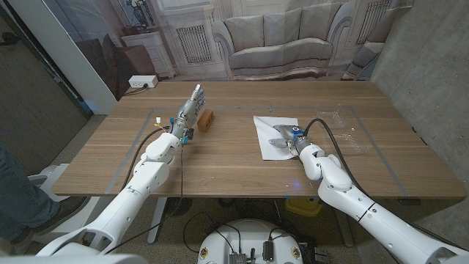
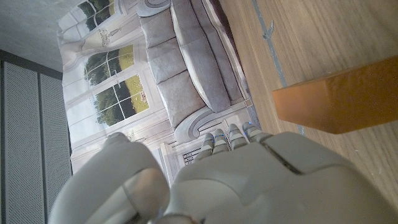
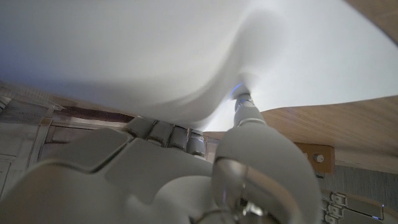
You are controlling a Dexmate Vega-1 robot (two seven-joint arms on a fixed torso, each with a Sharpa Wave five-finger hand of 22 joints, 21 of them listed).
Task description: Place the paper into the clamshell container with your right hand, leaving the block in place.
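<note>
Right hand (image 1: pixel 284 141) releases the lifted paper (image 1: pixel 272 130) edge.

Even, soft light over the wooden table (image 1: pixel 220 158), bright enough, no hard glare on the wood. Faint shadows sit close under both arms. The head view bends at its edges, corners stretched wide. In the right wrist view the paper (image 3: pixel 186 50) is blown nearly white and smeared soft, far too close to focus. The left wrist view keeps the block (image 2: pixel 339 102) fairly sharp while the hand (image 2: pixel 205 186) beneath blurs.
</note>
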